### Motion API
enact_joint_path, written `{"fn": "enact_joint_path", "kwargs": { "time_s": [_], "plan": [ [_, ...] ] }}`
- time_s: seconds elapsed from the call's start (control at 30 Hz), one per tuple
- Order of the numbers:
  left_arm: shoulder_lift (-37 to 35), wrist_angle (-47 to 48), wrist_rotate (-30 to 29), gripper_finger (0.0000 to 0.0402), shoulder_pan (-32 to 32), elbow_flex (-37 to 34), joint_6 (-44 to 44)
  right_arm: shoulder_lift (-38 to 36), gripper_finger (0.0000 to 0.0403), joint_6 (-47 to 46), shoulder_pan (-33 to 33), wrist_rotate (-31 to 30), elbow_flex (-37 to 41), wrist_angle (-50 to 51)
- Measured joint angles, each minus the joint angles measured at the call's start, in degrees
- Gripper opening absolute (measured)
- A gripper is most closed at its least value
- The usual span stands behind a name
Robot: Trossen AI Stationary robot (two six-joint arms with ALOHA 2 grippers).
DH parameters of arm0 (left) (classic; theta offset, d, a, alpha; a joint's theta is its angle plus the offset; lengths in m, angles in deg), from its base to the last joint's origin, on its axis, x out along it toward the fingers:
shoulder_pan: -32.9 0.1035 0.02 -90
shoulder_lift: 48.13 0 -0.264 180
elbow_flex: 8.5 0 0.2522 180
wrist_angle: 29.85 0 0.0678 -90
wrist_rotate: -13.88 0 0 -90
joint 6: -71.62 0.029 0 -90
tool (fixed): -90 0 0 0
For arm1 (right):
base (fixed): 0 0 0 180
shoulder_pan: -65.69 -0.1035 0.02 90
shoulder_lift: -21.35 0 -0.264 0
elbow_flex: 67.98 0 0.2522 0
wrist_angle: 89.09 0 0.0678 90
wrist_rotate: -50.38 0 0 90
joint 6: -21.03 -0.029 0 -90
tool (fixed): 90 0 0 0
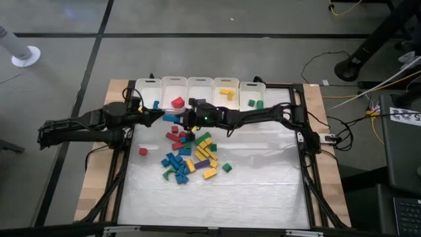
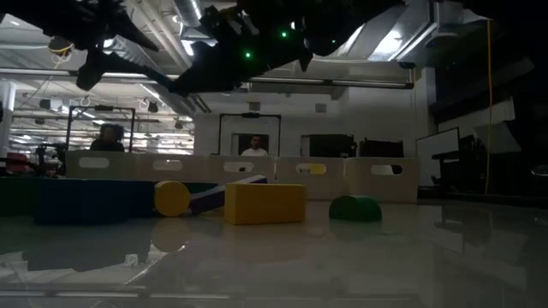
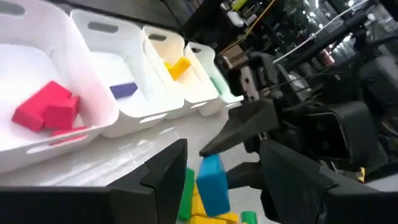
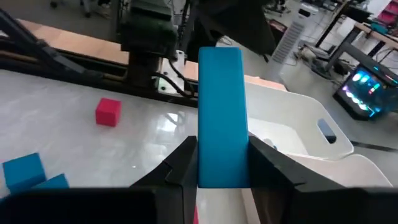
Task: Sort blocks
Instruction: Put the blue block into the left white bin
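Loose red, blue, green, yellow and purple blocks [image 1: 192, 155] lie in a heap in the middle of the table. My right gripper [image 1: 183, 119] reaches in from the right, just in front of the bins, shut on a blue bar [image 1: 172, 118]. My left gripper [image 1: 158, 117] faces it from the left, open. In the left wrist view the blue bar [image 3: 211, 183] shows beyond and between the left fingers [image 3: 168, 168]; I see no touch. A red block [image 1: 177, 102] lies in the second bin. My right gripper [image 4: 221, 155] pinches the blue bar between its two fingers [image 4: 183, 160], at the end nearest the wrist [image 4: 221, 171]. The fingers lie along the bar, which sticks out past the fingertips toward the left arm. The bar is lifted clear of the table.
Five white bins [image 1: 200, 84] stand in a row along the far edge, holding blue [image 1: 156, 104], red, yellow [image 1: 227, 93] and green [image 1: 255, 103] blocks. A lone red cube [image 1: 143, 151] and a green round-topped block lie beside the heap. The near half of the table [image 1: 217, 204] is bare.
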State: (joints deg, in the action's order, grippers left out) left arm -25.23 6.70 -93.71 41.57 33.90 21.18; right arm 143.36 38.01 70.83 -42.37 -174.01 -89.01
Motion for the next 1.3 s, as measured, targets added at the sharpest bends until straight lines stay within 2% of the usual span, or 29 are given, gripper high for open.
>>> {"fn": "enact_joint_path", "kwargs": {
  "time_s": [0.2,0.53,0.8,0.93,1.2,1.3],
  "plan": [
    [0.87,2.11,4.37,0.0191,-0.02,0.02,-3.25,0.01,0.0113,0.26,-0.37,-2.19,0.00,-1.58],
    [5.35,1.06,4.90,0.0191,-0.04,0.02,-1.13,0.01,0.0113,0.31,-0.37,-2.18,-0.02,-3.88],
    [8.67,-4.36,4.54,0.0187,-0.04,0.02,0.61,0.01,0.0119,0.30,-0.37,-2.16,-0.02,-3.84],
    [9.86,-5.32,4.52,0.0155,-0.04,0.02,1.15,0.01,0.0119,0.30,-0.37,-2.16,-0.02,-3.76],
    [10.64,-5.61,4.07,0.0052,-0.04,0.02,1.43,0.04,0.0127,0.50,-0.37,-2.32,-0.02,-3.75],
    [10.64,-5.52,3.22,0.0042,-0.04,0.02,1.86,0.04,0.0135,0.16,-0.32,-2.20,-0.07,-3.82]
  ]
}}
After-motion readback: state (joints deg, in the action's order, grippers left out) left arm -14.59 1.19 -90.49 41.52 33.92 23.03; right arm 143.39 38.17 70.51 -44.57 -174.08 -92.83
